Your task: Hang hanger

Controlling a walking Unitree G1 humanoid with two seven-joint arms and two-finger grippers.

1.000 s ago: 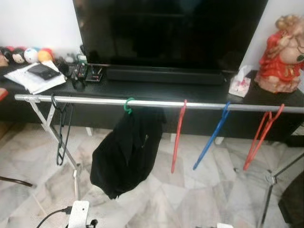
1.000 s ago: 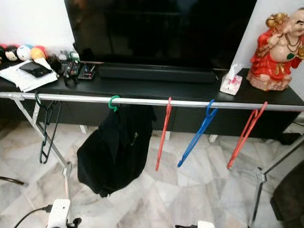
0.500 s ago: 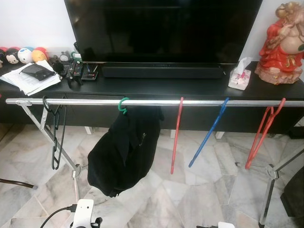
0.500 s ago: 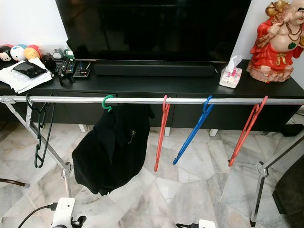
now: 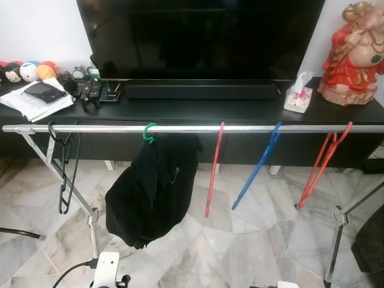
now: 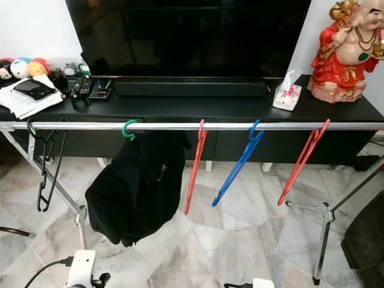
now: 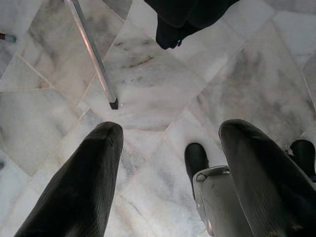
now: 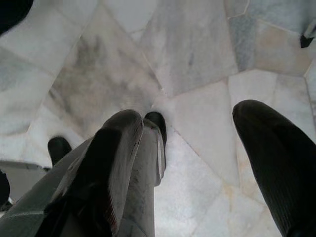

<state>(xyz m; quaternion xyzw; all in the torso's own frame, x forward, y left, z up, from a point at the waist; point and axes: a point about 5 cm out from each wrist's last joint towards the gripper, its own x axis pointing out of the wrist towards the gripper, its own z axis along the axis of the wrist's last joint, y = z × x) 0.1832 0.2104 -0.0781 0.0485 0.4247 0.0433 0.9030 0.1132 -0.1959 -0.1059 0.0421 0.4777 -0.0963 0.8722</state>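
A silver rail (image 5: 180,128) runs across the eye views in front of a black TV bench. On it hang a black hanger (image 5: 65,174) at the left, a green hanger (image 5: 147,133) carrying a black garment (image 5: 153,189), a red hanger (image 5: 213,171), a blue hanger (image 5: 255,171) and another red hanger (image 5: 321,168) at the right. My left gripper (image 7: 168,163) hangs open over the marble floor, with nothing between its fingers. My right gripper (image 8: 197,163) also hangs open over the floor and holds nothing.
A large TV (image 5: 201,36) and a soundbar stand on the bench (image 5: 198,111), with papers, small toys (image 5: 27,72), a tissue pack (image 5: 298,99) and a red statue (image 5: 354,54). The rack's metal legs (image 5: 339,240) stand at both sides. A dark object (image 5: 369,252) sits at the lower right.
The camera has shifted, so the whole scene sits a little differently and is sharper. The hangers and garment stay on the rail.
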